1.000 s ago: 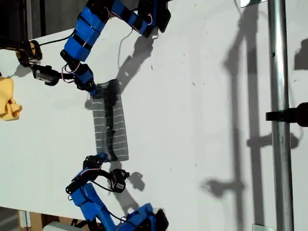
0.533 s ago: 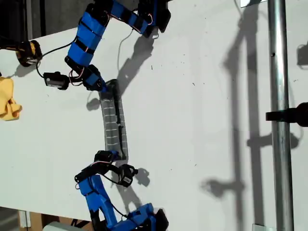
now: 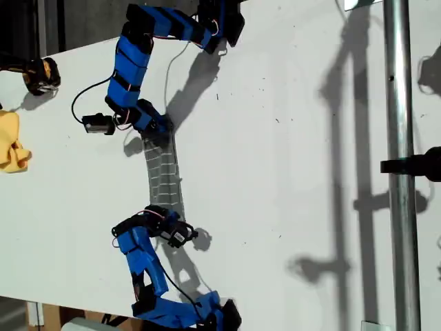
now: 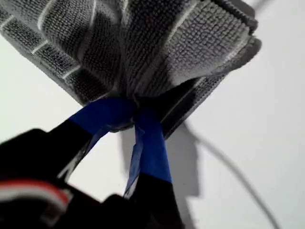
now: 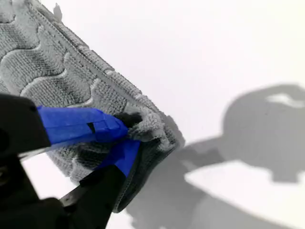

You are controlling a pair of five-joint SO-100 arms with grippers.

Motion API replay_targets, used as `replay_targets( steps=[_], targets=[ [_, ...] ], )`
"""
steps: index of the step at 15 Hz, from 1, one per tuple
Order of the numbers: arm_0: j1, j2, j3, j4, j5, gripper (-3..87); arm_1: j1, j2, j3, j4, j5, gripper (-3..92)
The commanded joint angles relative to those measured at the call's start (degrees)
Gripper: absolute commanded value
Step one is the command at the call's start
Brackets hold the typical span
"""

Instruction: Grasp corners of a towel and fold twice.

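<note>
Exterior view: both grippers [image 4: 133, 112] [image 5: 126, 133] pinch towel [image 3: 164, 172] corners mid-fold; next, probably lay the lifted edge across and let go.

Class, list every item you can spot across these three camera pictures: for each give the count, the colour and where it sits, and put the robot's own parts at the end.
towel: one, grey with thin white stripes, on the table between the two arms, gathered into a narrow strip.
yellow cloth: one, yellow, at the exterior view's left edge.
table: one, white, under everything.
metal pole: one, silver, running top to bottom at the exterior view's right.
dark roll: one, black and yellow, near the exterior view's upper left; what it is I cannot tell.
my first gripper: one, blue-tipped, shut on the towel.
my second gripper: one, blue-tipped, shut on a towel corner.
</note>
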Motion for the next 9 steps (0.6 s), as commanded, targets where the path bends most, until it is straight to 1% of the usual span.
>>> replay_targets(
  steps=[1,2,3,4,5,6,8,9],
  targets=[
    [-0.4,1.4,-3.2,4.2,-0.2,17.5,2.2,1.2,-3.8,4.0,1.3,10.6],
    [-0.4,3.1,-3.1,5.5,0.5,23.8,2.2,2.7,-4.2,5.9,1.9,17.2],
    [-0.3,6.3,-1.6,6.0,0.8,21.0,1.8,5.2,-4.6,7.6,1.9,18.6],
    [-0.2,10.5,0.7,6.2,0.4,24.5,1.6,8.4,-4.7,9.6,2.2,22.0],
    [0.0,15.5,3.3,6.2,-0.1,31.0,1.5,12.0,-4.8,11.8,2.5,25.5],
    [0.1,20.5,5.7,6.2,-0.4,31.8,1.8,15.9,-4.8,14.0,2.5,27.3],
    [-0.1,30.1,12.1,5.9,-1.4,30.6,4.0,24.4,-4.0,17.4,2.5,29.2],
    [-0.4,34.9,16.8,4.9,-2.3,31.1,5.4,29.4,-2.4,18.2,2.5,29.6]
  ],
)
